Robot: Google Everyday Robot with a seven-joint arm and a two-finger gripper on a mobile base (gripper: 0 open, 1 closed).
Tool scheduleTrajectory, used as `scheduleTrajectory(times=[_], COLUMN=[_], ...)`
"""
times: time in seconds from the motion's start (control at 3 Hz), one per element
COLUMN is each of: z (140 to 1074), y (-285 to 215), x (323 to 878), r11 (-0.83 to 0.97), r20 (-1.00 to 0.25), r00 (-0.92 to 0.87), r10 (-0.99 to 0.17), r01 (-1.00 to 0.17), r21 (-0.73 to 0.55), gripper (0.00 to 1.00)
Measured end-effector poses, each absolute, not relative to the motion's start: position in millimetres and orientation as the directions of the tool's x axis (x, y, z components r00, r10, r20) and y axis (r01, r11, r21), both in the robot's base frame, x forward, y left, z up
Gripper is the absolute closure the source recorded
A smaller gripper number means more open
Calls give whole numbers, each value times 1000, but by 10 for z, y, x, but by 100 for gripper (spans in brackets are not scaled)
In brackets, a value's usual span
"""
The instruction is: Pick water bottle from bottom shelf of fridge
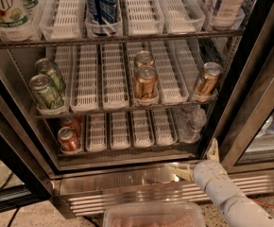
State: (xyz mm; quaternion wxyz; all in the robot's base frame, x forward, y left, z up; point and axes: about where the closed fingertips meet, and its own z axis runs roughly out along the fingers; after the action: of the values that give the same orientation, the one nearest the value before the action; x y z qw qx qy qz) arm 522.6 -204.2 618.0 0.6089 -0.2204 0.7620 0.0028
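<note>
The fridge [250,79] stands open, with a black door frame and steel interior. On its bottom shelf [127,151], at the far right, stand two clear ribbed water bottles [192,123], one behind the other. My gripper [195,159] is below and in front of them, at the steel base panel just under the shelf edge. It is open and empty: one cream finger [213,150] points up and the other [180,170] points left. The gripper does not touch the bottles.
Red cans [69,139] stand at the bottom shelf's left, and white lane trays [141,126] fill the middle. The rack above holds gold cans [146,83] and green cans [46,92]. The black door frame post [236,108] is right beside the bottles. A plastic container [153,215] is at the bottom.
</note>
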Motion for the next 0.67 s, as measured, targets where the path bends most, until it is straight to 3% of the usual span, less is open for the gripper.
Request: scheduleTrajectory(times=[0.67], z=[6243], y=[-2036], x=[5247], r11=[901], r20=[-930], r00=[-131], r10=[-344], r01=[-326], r21=[-287], gripper=[0])
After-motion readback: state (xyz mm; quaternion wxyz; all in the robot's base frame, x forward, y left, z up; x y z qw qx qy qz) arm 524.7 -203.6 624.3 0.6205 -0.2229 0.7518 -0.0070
